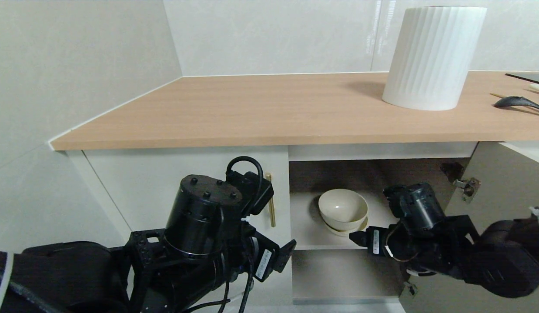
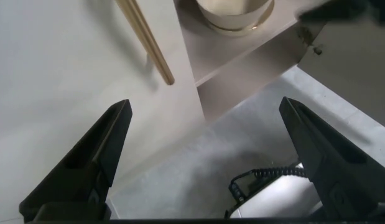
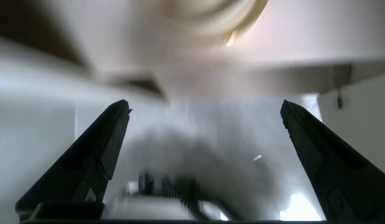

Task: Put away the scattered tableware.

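Note:
A cream bowl (image 1: 342,208) sits on a matching dish on the upper shelf (image 1: 308,230) of the open cabinet under the counter. My right gripper (image 1: 360,239) hangs just in front of the shelf edge, below and right of the bowl. In the right wrist view it (image 3: 203,107) is open with nothing between its fingers, and the bowl (image 3: 211,18) lies beyond them. My left gripper (image 1: 278,261) is low, in front of the closed left door. It (image 2: 203,106) is open and empty, with the bowl (image 2: 232,12) farther off. A black spoon (image 1: 519,103) lies on the countertop at far right.
A tall white ribbed container (image 1: 432,56) stands on the wooden counter at the right. The closed left door carries a brass handle (image 1: 271,200). The right door (image 1: 500,195) is swung open beside my right arm. A lower compartment (image 1: 339,274) lies under the shelf.

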Robot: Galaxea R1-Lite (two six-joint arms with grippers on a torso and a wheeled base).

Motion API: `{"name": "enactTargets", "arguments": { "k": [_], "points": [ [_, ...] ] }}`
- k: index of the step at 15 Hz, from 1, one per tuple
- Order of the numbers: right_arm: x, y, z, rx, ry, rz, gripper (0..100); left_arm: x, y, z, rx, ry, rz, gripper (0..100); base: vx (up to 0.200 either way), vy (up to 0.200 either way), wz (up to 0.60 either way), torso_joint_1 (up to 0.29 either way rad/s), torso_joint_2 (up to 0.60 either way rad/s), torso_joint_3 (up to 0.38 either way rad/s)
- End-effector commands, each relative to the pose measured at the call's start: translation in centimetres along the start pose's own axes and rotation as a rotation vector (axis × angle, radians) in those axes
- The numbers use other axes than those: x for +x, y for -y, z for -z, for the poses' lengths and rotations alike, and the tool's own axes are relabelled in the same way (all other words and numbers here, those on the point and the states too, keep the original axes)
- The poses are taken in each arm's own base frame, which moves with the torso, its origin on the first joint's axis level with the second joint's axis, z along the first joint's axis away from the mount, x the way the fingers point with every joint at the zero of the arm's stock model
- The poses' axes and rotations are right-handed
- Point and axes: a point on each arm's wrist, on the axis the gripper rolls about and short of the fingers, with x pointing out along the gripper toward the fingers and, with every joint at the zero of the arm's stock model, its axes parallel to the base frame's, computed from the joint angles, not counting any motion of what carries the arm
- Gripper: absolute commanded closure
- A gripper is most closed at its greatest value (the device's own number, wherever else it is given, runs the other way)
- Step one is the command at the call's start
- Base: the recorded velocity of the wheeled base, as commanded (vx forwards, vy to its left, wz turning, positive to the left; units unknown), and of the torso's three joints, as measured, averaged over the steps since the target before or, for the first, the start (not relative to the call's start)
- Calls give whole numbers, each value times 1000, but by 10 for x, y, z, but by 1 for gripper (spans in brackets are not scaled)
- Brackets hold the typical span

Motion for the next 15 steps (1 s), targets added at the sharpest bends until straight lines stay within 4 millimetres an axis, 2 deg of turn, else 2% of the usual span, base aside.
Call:
{"name": "enactTargets", "arguments": {
  "k": [1, 4, 15],
  "points": [
    [-24, 3, 6, -9, 11, -34, 0, -1, 0, -1, -2, 5, 0, 0, 0, 0, 0, 0, 0, 0],
    [-26, -2, 15, -34, -13, -52, 0, 0, 0, -1, -2, 6, 0, 0, 0, 0, 0, 0, 0, 0],
    [-22, -2, 22, -46, -50, -59, 0, 5, 2, 1, 3, -7, 0, 0, -200, 0, 0, 2, 5, 2]
  ]
}}
